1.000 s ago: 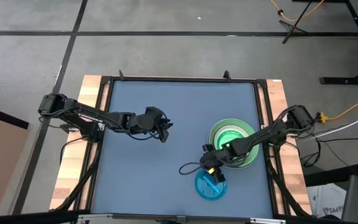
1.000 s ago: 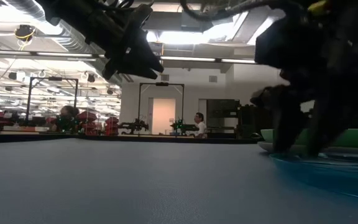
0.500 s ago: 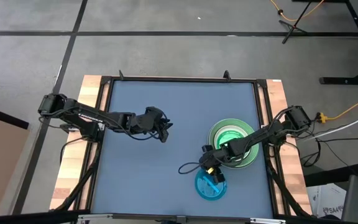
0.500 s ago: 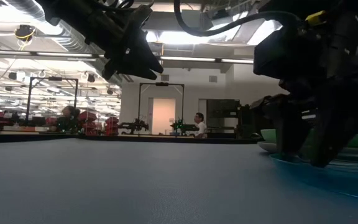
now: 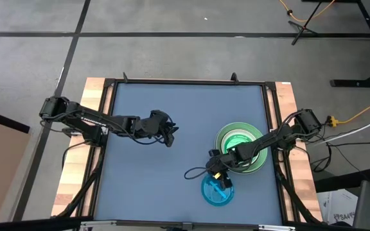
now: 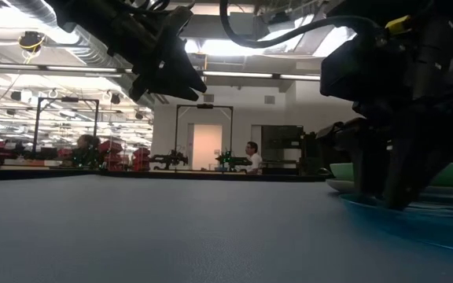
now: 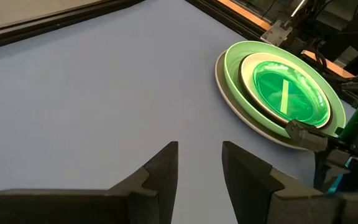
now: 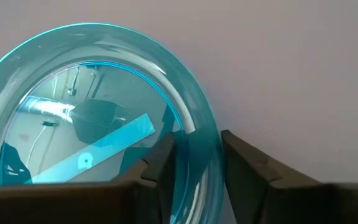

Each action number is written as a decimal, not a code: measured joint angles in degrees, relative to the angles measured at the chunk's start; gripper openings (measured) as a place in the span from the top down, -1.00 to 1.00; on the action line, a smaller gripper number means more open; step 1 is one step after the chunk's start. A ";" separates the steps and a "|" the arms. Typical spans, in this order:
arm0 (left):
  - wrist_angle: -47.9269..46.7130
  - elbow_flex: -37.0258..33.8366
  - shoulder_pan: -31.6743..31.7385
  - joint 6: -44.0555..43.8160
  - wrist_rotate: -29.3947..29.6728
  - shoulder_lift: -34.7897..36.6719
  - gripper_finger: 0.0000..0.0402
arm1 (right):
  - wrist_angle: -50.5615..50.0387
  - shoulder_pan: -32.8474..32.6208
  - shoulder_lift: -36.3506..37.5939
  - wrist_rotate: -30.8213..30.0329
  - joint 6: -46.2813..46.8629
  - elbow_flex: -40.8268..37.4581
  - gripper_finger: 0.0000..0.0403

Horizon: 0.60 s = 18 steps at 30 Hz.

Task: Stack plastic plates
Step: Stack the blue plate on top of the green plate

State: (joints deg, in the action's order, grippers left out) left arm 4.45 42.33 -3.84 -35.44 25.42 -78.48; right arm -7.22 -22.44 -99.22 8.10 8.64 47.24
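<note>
my left gripper [image 5: 170,137] hangs above the bare blue table [image 5: 146,186], well to the left of the plate stack [image 5: 241,148], its fingers [image 7: 164,171] spread with nothing between them.

the stack sits near the table's right edge: a grey plate [image 7: 232,102] at the bottom, a light green plate [image 7: 236,57] on it, a white plate [image 7: 248,76] inside that, and a small translucent green plate [image 7: 284,93] on top.

my right gripper [image 5: 220,181] is down at the table just in front of the stack, at the near rim of a small translucent blue plate [image 5: 218,191] that lies flat beside the stack. my two fingers [image 8: 247,167] straddle that rim, one inside the dish and one outside; whether they already pinch it i cannot tell.
</note>
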 joint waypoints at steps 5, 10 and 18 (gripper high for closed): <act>0.00 0.00 0.00 0.00 -0.01 0.00 0.41 | -0.05 0.00 0.00 0.00 0.02 0.00 0.49; 0.00 0.00 0.00 0.00 -0.01 0.00 0.41 | -0.05 0.00 0.00 -0.02 0.02 -0.02 0.60; 0.00 0.00 0.00 -0.03 -0.01 0.00 0.41 | -0.09 0.00 0.09 0.09 0.11 -0.02 0.87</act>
State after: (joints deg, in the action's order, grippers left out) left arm 4.45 42.33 -3.84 -35.47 25.41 -78.48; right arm -7.31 -22.44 -99.13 8.18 8.75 47.22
